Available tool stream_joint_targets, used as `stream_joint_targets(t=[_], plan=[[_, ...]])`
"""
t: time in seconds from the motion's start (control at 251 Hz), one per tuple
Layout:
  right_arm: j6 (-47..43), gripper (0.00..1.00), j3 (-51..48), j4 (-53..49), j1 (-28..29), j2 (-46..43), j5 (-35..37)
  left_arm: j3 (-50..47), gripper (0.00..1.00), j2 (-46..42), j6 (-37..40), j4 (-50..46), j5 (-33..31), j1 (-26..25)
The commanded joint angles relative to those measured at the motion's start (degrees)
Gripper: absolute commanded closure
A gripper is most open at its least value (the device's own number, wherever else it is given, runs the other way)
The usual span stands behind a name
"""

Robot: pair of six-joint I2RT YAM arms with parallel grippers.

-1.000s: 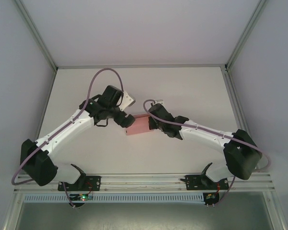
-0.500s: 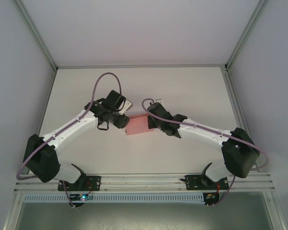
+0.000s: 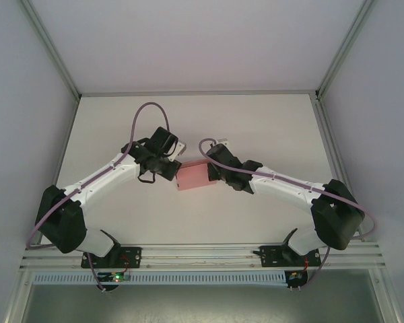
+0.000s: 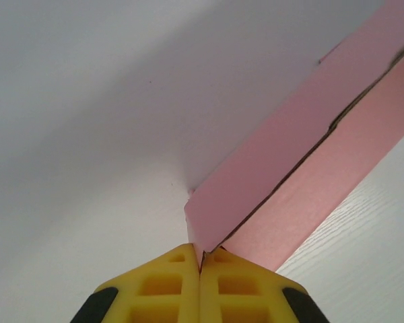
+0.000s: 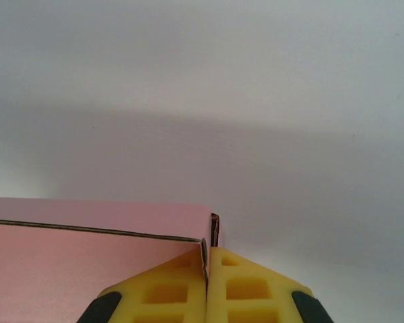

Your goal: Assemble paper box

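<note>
Nearest thing, well to the near side of the paper box (image 3: 192, 176), is the metal rail (image 3: 202, 254) with both arm bases bolted to it. From there the two arms reach away and lean in toward the box from either side, so the whole setup looks like an arch with the box at the top.

The box is a small pink rectangular thing, already folded into box shape, sitting roughly mid-table (image 3: 269, 128). The left gripper (image 3: 174, 173) is right at its left end and the right gripper (image 3: 214, 173) at its right end, both touching it. Can't tell whether the box is resting on the table or lifted a bit.

On the left wrist cam the yellow pads (image 4: 168, 282) are squeezed tight together with a corner of pink card pinched in the seam between them. The box (image 4: 289, 168) runs off diagonally up and to the right from that pinch, with a dark line along it where two panels meet.

Right wrist cam is the same deal. Its pads (image 5: 242, 289) are pressed flat against each other with a thin upright edge of the box wall clamped in between, and the rest of the box (image 5: 87, 262) stretches off to the left.

Past the box it's just white tabletop up to the back wall (image 3: 202, 47). A purple cable (image 3: 145, 108) loops up on the far-left side of the box, over the left arm.
</note>
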Motion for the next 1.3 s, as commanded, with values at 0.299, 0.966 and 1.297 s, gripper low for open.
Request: stream_joint_targets(t=[0.299,0.966,1.297], plan=[[5.5,1.0,1.2,-7.9,5.1,3.9,10.2,4.5,1.0,0.2,-19.0,-1.0,3.9,-0.4],[9.1,1.0,1.0,-5.7,7.1,6.7,10.3,4.9,1.0,4.0,-30.6,4.7,8.5,1.4],[9.2,1.0,0.6,-5.6,6.9,7.4,10.3,-3.7,1.0,2.2,-22.2,8.8,8.7,1.4]])
